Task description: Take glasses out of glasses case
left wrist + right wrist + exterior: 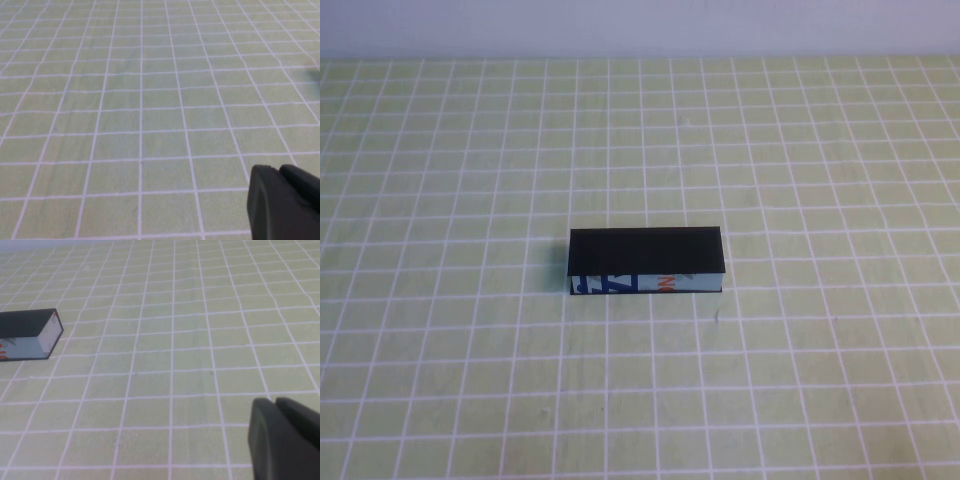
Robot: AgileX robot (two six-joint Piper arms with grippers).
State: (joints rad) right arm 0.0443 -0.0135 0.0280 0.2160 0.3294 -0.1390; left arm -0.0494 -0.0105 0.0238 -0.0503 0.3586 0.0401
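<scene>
The left pincer [285, 200] hangs over bare green-gridded surface [150, 100], its dark fingers pressed together and holding nothing. In the middle of the surface sits the glasses case [646, 260], lid down, black on top, with its blue, white and orange side facing the robot. The right pincer [282, 437] hovers well apart from the case, fingers closed and empty.

Glasses case [646, 250]: matte black lid; front side printed blue, white, orange; end face pale. Table [800, 150]: yellow-green cloth, white grid lines. Left gripper [285, 205]: black, off high view around 7 o'clock. Right gripper [285, 440]: black, around 5 o'clock.
</scene>
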